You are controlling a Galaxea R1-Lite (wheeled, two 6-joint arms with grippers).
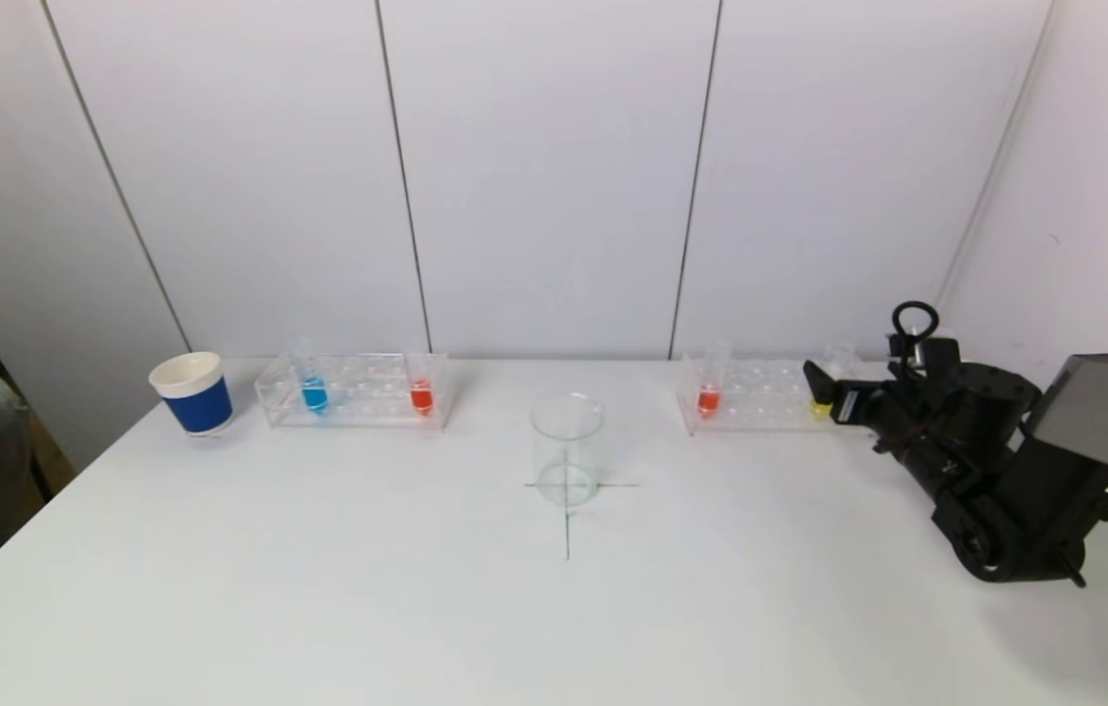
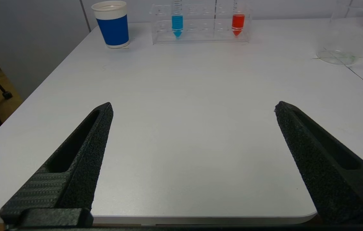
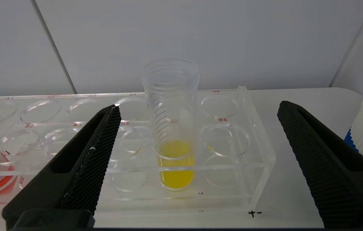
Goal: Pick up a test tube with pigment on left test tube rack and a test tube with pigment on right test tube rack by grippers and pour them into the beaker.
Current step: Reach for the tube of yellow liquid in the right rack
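**Lab:** Where is the right arm at the moment?

**Operator:** My right end effector [image 1: 821, 390] is at the right-hand end of the right test tube rack [image 1: 760, 397], on the far right of the counter [image 1: 319, 588]. In the right wrist view its fingers [image 3: 82, 160] are spread wide apart, released, with the yellow test tube [image 3: 172, 128] standing upright between them. I see nothing touching that tube. It sits in a hole near the rack's right end, and the yellow pigment fills only its lower part.

**Lab:** Anything else in that rack?

**Operator:** An orange-red test tube [image 1: 708, 392] stands near its left end.

**Lab:** And the left side?

**Operator:** The left end effector [image 2: 194, 109] does not show in the head view. From its own wrist camera I see both fingers held wide, released, over bare counter near the front edge, well apart from everything. The left test tube rack [image 1: 355, 392] lies far left on the counter, holding a blue test tube [image 1: 312, 385] towards its left end and a red test tube [image 1: 422, 387] at its right end. A blue paper cup [image 1: 191, 392] stands just left of that rack.

**Lab:** The beaker?

**Operator:** The beaker [image 1: 567, 449] stands upright at the middle of the counter, on a marked cross, between the two racks and nearer to me than both.
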